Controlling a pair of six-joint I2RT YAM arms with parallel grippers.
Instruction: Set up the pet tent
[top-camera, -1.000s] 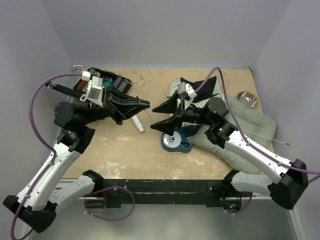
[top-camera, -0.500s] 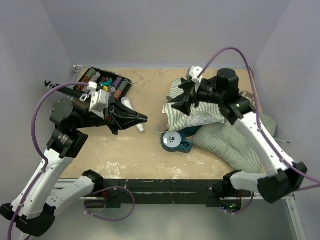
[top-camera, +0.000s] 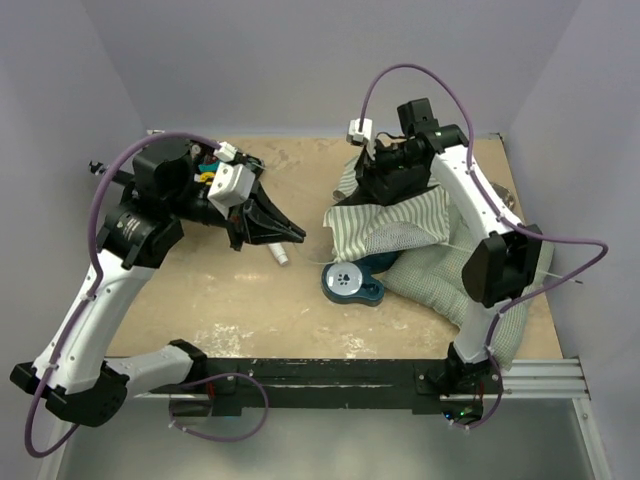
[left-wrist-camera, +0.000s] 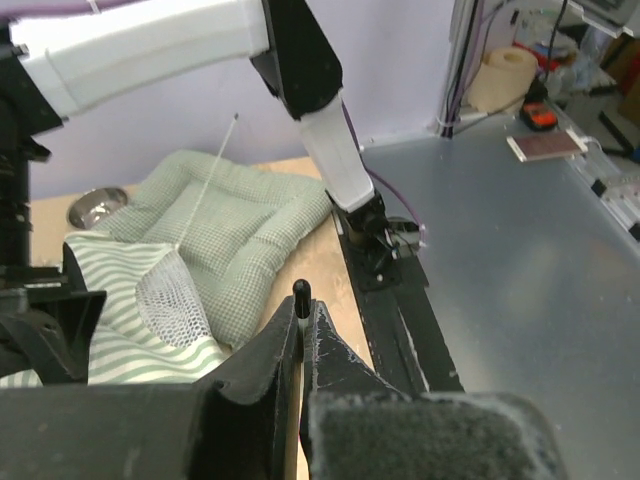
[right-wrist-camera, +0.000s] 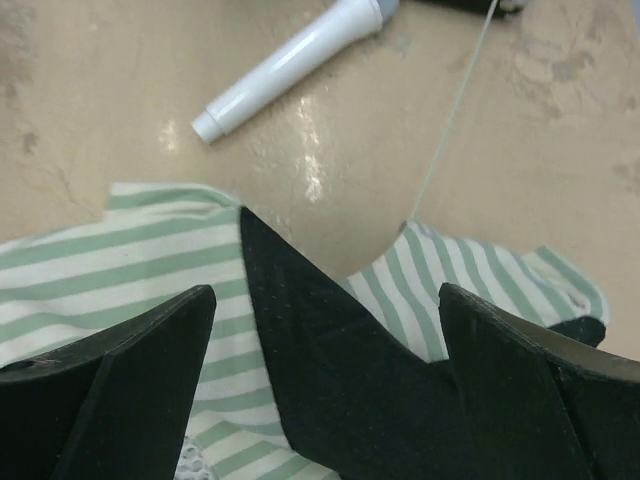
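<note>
Pet tent (top-camera: 388, 224) crumpled, overlapping cushion (top-camera: 452, 278) edge

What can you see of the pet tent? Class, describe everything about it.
The pet tent lies collapsed and crumpled, not standing. It is soft green-and-white striped fabric with a white mesh patch, a black panel and a thin white pole sticking out. It rests on the table, overlapping the green checked cushion; the open right claw hovers over it.

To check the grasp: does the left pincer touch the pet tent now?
Touching. The top view shows the thin pole running between the shut left pincer and the striped pet tent.
</note>
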